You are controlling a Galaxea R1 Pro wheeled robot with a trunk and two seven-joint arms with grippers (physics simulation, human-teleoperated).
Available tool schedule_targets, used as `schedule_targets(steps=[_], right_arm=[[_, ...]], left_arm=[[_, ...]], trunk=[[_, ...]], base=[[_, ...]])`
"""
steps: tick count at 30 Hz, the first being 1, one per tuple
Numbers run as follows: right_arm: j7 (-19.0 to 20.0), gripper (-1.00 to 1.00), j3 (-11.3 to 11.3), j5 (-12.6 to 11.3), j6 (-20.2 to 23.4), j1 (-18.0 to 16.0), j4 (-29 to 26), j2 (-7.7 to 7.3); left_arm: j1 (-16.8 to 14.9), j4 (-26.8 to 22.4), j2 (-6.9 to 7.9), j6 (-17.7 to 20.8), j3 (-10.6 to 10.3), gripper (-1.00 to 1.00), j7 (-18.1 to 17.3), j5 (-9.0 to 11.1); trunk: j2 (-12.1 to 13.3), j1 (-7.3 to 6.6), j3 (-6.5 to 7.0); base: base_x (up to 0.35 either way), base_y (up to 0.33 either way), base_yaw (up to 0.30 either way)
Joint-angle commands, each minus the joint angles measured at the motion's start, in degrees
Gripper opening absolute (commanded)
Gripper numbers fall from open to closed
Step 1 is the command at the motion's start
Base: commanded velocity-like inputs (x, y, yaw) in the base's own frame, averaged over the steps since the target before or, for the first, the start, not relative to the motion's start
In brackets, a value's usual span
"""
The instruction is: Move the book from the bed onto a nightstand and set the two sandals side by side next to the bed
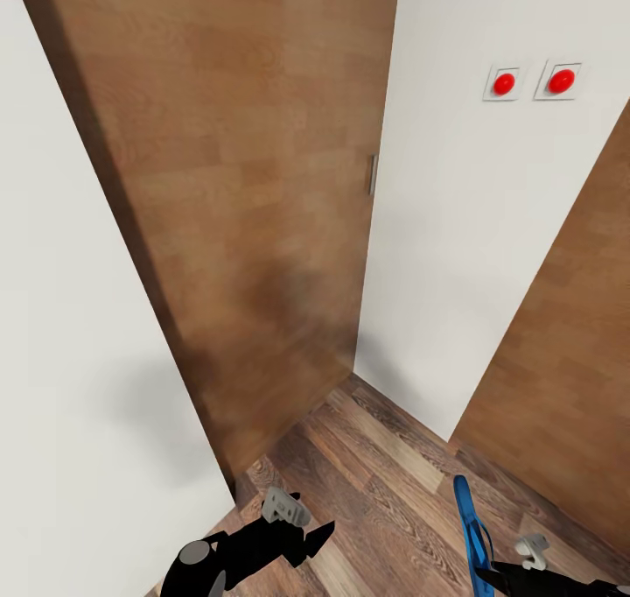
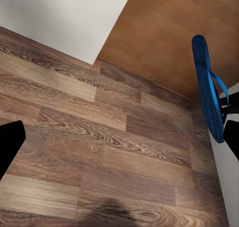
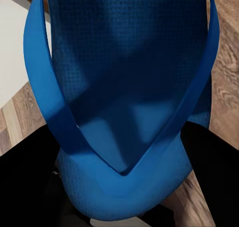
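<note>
One blue sandal (image 1: 473, 536) clamped in right gripper (image 1: 490, 571), left gripper (image 1: 297, 527) holding nothing w/ jaw gap unclear, 2 red wall buttons (image 1: 504, 83) far right.

- No readable text, labels, brands or numbers anywhere that I can see.
- The two square white wall plates with round red buttons (image 1: 532, 81) on the plain white wall (image 1: 455, 256) carry no markings I can make out.
- The bright blue rubber flip-flop sandal (image 3: 129, 87) in front of my right wrist camera shows only a dotted texture, no logo.
</note>
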Motion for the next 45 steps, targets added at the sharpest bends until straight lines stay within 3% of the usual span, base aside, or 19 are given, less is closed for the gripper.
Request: schedule_targets(steps=[1, 9, 45], right_arm=[[0.09, -1.00, 0.47, -0.39, -0.29, -0.04, 0.04, -0.04], [0.09, -1.00, 0.47, -0.38, -0.29, -0.04, 0.04, -0.04], [0.09, -1.00, 0.47, -0.39, -0.29, -0.04, 0.04, -0.04]], left_arm=[[-0.02, -0.05, -0.01, 0.51, 0.04, 1.00, -0.13, 0.36], [-0.02, -0.03, -0.01, 0.51, 0.01, 1.00, -0.07, 0.36], [-0.02, 0.38, -0.01, 0.49, 0.00, 1.00, -0.04, 0.36]], trunk=[[-0.03, 0.00, -0.05], [-0.03, 0.00, 0.15], [-0.03, 0.00, 3.42]], base=[[0.000, 0.000, 0.000], [0.000, 0.000, 0.000], [0.000, 0.000, 0.000]])
